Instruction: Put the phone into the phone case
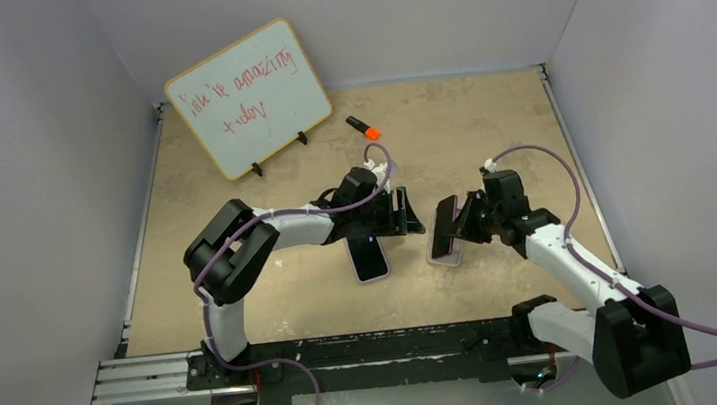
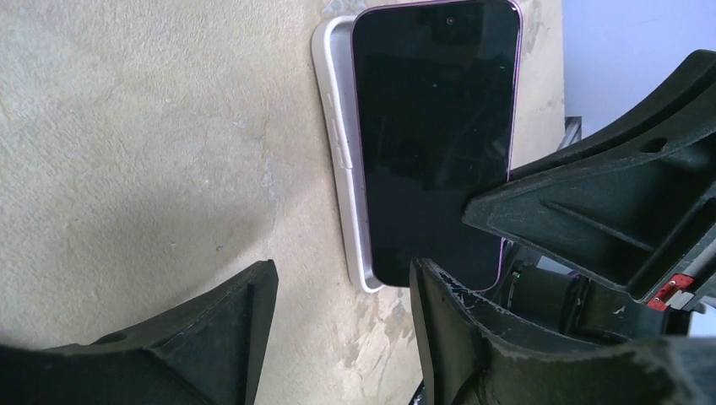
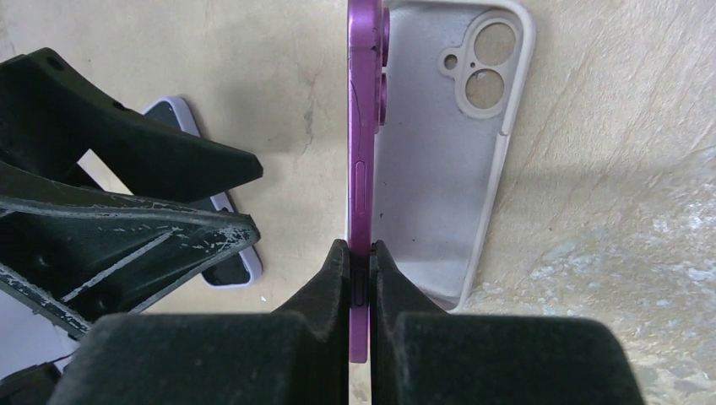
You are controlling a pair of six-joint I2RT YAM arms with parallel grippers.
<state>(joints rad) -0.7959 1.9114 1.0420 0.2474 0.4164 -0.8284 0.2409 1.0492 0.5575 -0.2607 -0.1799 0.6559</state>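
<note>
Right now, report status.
Right gripper shut on purple phone, on edge at open case, not seated. Left gripper open, empty, close alongside. Second cased phone lies apart.

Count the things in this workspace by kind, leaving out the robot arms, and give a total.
Phones: 2 (purple phone, second phone)
Cases: 2
Whiteboard: 1
Marker: 1
Total: 6
</note>
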